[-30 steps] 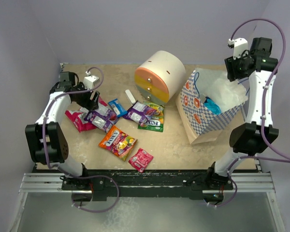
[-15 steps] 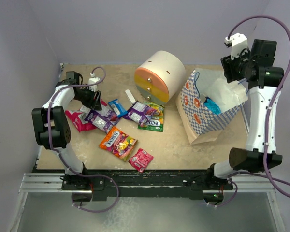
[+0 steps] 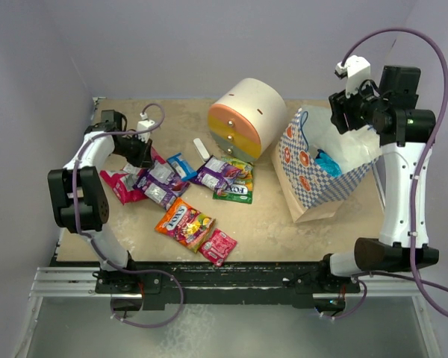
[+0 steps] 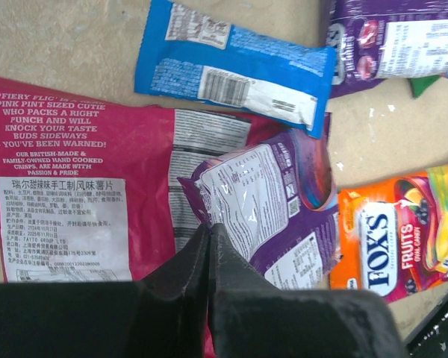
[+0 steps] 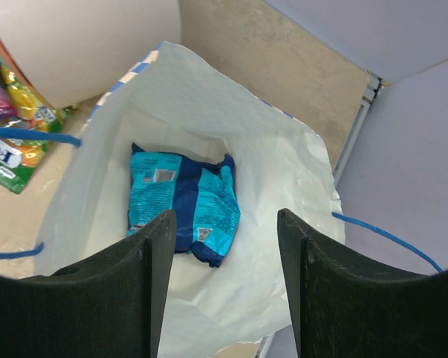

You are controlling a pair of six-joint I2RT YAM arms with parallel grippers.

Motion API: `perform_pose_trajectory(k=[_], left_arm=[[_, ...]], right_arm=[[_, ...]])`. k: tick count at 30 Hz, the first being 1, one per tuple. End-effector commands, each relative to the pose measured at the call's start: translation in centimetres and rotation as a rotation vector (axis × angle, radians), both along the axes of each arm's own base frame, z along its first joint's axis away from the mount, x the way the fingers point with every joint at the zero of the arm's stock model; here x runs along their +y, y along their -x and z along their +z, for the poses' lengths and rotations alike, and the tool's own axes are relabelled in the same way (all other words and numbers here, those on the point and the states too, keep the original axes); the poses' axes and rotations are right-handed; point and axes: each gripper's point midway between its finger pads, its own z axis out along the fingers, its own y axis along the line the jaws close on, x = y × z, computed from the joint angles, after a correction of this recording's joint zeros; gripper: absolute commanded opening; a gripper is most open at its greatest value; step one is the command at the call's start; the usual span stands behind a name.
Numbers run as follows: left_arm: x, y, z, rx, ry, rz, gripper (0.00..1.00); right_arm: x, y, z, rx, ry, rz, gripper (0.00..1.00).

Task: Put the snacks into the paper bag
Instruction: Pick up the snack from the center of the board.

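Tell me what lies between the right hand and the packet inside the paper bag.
Nothing. In the right wrist view the open right hand hangs above the paper bag's mouth, with only air down to the blue packet on its floor.

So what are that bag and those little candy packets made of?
The paper bag looks like matte tan kraft paper, white inside, creased stiffly. The purple packet and the orange Fox's packet look like glossy printed plastic or foil film: they crinkle and catch light. The blue packet in the bag looks the same.
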Motion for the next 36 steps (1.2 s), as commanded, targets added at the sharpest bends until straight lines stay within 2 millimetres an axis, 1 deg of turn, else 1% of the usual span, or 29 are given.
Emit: perform_pose_trajectory(k=[1,8,13,17,20,23,24,26,28,32,34,36], left_arm=[[-1.5,0.4,7.0,-0.182,0.062,-0.087,0.0],[-3.8,4.2,14.1,-0.362,0.126,-0.198,0.0],[-6.2,7.3,18.7,-0.486,0.13,-0.282,0.0],[-8.8,9.2,21.5,-0.534,0.145,-0.34,0.0],[-10.3,10.2,23.7,-0.576,0.191,-0.38,0.0],[-11.3,10.8,26.1,-0.611,0.242,-0.407,0.0],[-11.6,10.9,26.8,-0.617,0.257,-0.41,0.0],[-11.8,10.9,27.9,-0.639,0.272,-0.419,0.0],[-12.0,11.1,28.7,-0.668,0.28,-0.431,0.0],[-12.5,11.8,29.9,-0.714,0.32,-0.455,0.0],[-12.8,12.1,30.5,-0.721,0.345,-0.46,0.0],[-12.9,12.4,30.8,-0.724,0.367,-0.46,0.0]], right_arm=[[3.3,2.1,5.0,-0.16,-0.091,0.137,0.59],[6.4,4.2,9.4,-0.299,-0.192,0.269,0.59],[9.8,5.7,12.2,-0.352,-0.322,0.436,0.6],[13.2,6.3,12.6,-0.318,-0.442,0.609,0.61],[16.2,6.8,12.4,-0.299,-0.473,0.722,0.63],[19.6,7.1,11.4,-0.273,-0.466,0.82,0.72],[21.1,7.5,11.0,-0.256,-0.473,0.866,0.75],[23.3,7.7,9.7,-0.215,-0.484,0.929,0.77],[25.7,7.8,8.2,-0.177,-0.482,0.974,0.77],[30.6,8.1,4.2,-0.09,-0.464,1.058,0.76],[32.6,7.7,2.3,-0.068,-0.465,1.082,0.75],[34.2,7.5,1.1,-0.055,-0.482,1.102,0.75]])
